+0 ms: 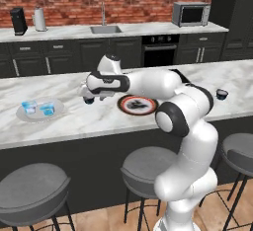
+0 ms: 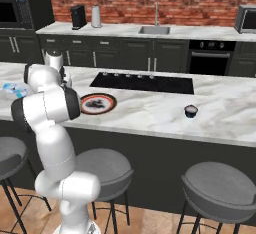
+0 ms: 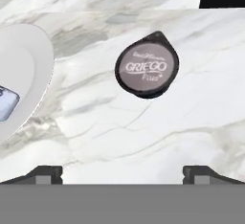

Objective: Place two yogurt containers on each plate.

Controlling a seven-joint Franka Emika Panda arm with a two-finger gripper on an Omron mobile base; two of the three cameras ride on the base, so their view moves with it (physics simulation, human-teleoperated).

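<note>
A dark yogurt container [image 3: 147,70] with a grey "GRIEGO" lid stands on the marble counter, ahead of and between my fingertips [image 3: 45,174]. My gripper [image 1: 89,95] hangs open and empty just above this yogurt container [image 1: 89,100]. To its left lies the pale plate [image 1: 22,114], with two light blue yogurt containers [image 1: 29,106] [image 1: 48,109] on it; the plate's rim [image 3: 33,74] also shows in the hand view. The red-rimmed plate [image 1: 137,105] lies bare to the right. Another dark yogurt container [image 1: 222,94] [image 2: 191,110] stands far right on the counter.
A black cooktop [image 2: 142,82] is set into the counter behind the red-rimmed plate [image 2: 98,103]. Grey bar stools [image 1: 32,188] stand along the counter's near edge. A sink [image 1: 105,28] and a microwave [image 1: 190,14] are on the back counter.
</note>
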